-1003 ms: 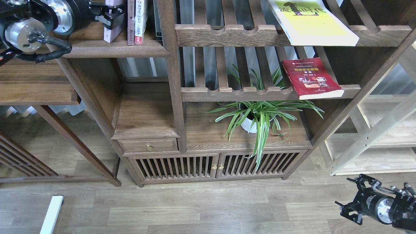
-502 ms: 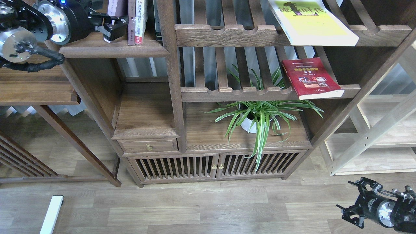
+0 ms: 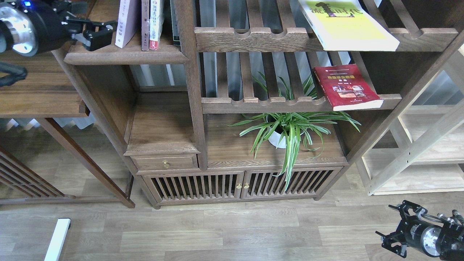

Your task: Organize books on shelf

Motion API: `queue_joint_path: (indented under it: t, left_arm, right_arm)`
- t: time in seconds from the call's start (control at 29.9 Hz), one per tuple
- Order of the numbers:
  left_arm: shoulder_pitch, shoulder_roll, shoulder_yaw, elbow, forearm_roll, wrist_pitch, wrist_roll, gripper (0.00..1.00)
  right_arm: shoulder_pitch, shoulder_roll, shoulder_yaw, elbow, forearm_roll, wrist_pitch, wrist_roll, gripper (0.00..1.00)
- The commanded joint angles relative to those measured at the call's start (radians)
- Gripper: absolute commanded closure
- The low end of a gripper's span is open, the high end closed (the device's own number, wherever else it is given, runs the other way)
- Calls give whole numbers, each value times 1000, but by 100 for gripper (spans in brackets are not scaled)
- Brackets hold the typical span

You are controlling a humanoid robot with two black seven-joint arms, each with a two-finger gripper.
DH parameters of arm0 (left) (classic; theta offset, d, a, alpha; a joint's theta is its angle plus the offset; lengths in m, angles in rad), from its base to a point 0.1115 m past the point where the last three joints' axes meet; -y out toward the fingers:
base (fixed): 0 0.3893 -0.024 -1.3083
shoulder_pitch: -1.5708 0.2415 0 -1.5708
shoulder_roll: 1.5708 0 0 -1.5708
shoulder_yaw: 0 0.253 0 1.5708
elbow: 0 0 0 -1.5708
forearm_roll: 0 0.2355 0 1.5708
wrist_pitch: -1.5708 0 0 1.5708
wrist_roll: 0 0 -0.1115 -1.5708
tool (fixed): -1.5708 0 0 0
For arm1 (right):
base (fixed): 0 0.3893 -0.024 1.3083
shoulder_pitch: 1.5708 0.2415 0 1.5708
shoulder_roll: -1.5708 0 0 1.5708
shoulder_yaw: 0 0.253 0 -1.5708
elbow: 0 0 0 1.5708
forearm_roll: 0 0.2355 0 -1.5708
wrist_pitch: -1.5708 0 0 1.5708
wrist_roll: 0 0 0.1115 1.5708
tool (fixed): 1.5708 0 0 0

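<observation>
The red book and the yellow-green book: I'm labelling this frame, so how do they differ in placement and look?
The yellow-green book lies on the upper slatted rack; the red book lies on the lower slatted rack. The yellow-green book looks larger and is cut off by the frame's top; the red book is fully in view. Both lie flat, cover up, white page edges showing, untouched by either gripper.

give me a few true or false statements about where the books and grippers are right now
1. The lavender-white book stands upright on the shelf at upper left. True.
2. The left gripper is clamped on the lavender-white book. False: it sits just left of the book, with a gap between them.
3. The red book lies on the floor. False: it lies on the lower slatted rack, above the potted plant.
4. The yellow-green book lies on the upper slatted rack. True.
5. The right gripper holds nothing, low over the floor. True.
</observation>
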Motion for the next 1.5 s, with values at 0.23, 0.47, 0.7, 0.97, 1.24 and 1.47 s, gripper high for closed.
queue_joint_path:
  t: [0.23,0.47,0.7,0.97,1.24,1.47]
  left_arm:
    - [41,116,13,-99,34,-73,-11,22]
    - [123,198,13,-163,102,-134,-26,22]
    - [251,215,13,-186,125,-165,-71,20]
    - [495,199,11,-211,164,-163,-136,18]
    - [704,146,1,-203,220,-113,-204,16]
    - [859,65,-1,-185,224,-53,-259,16]
  right_arm:
    - [-2,-5,0,0,0,0,0,7]
    - [-12,-12,0,0,0,0,0,7]
    - [-12,-9,0,0,0,0,0,7]
    - [-25,-11,0,0,0,-11,0,7]
    - [-48,-5,2,-2,0,-34,0,7]
    - [-64,-1,0,-2,2,-52,0,7]
